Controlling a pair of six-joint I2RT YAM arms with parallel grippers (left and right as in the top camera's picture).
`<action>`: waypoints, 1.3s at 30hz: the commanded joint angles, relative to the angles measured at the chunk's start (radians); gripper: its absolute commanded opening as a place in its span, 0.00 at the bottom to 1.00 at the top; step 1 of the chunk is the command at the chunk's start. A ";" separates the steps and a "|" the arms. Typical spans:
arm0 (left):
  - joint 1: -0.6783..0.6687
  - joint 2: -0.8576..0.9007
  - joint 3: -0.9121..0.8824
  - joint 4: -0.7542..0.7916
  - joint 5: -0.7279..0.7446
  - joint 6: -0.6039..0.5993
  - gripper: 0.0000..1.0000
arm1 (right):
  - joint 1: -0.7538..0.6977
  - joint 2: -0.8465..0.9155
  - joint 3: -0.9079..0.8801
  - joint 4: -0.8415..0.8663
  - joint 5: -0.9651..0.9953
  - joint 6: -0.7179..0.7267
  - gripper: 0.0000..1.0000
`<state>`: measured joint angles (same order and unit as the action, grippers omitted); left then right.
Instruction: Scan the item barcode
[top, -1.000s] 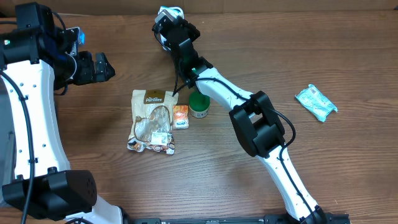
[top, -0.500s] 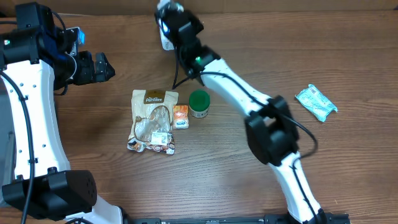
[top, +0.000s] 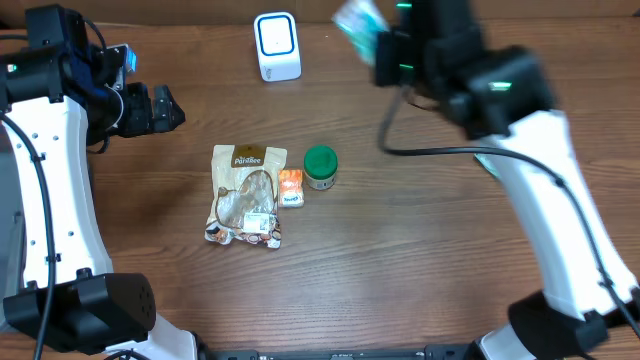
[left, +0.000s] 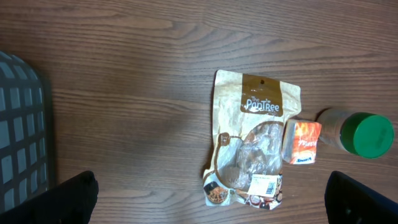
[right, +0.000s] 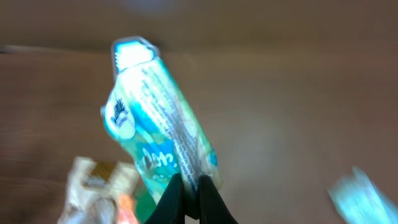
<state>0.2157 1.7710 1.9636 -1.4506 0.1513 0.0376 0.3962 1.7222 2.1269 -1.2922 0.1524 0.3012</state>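
1. Grip: right gripper (right: 191, 198) was clenched on the bottom edge of the teal packet (right: 158, 121). The thin pinch left most of the printed face uncovered, probably so the barcode stayed readable.
2. Packet hung in the air near the table's (top: 400, 280) far edge, right of the white scanner (top: 277, 46) and apart from it, not in front of its window.
3. Right wrist view was blurred, so I couldn't tell where the barcode was or which way it faced.
4. My read: packet had been presented at the scanner and was being carried away to the right. Next it would go to the table's right side.
5. Left gripper (top: 172, 108) was spread wide and held nothing. It was parked at the left side, likely to stay out of the right arm's path.
6. Pouch (left: 255, 146), orange sachet (left: 301, 142) and green-lidded jar (left: 367, 135) lay clustered mid-table, sachet between the other two. Presumably they were waiting their turn.
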 joint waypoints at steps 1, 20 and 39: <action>-0.008 -0.010 0.014 0.000 -0.003 0.028 0.99 | -0.111 -0.008 -0.006 -0.152 -0.024 0.190 0.04; -0.008 -0.010 0.014 0.000 -0.003 0.028 1.00 | -0.528 -0.004 -0.839 0.323 -0.163 0.201 0.04; -0.014 -0.010 0.014 0.000 -0.003 0.028 1.00 | -0.680 -0.004 -0.935 0.431 -0.245 0.195 0.04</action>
<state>0.2157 1.7710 1.9636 -1.4509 0.1516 0.0376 -0.2863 1.7279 1.1889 -0.8722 -0.0765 0.5182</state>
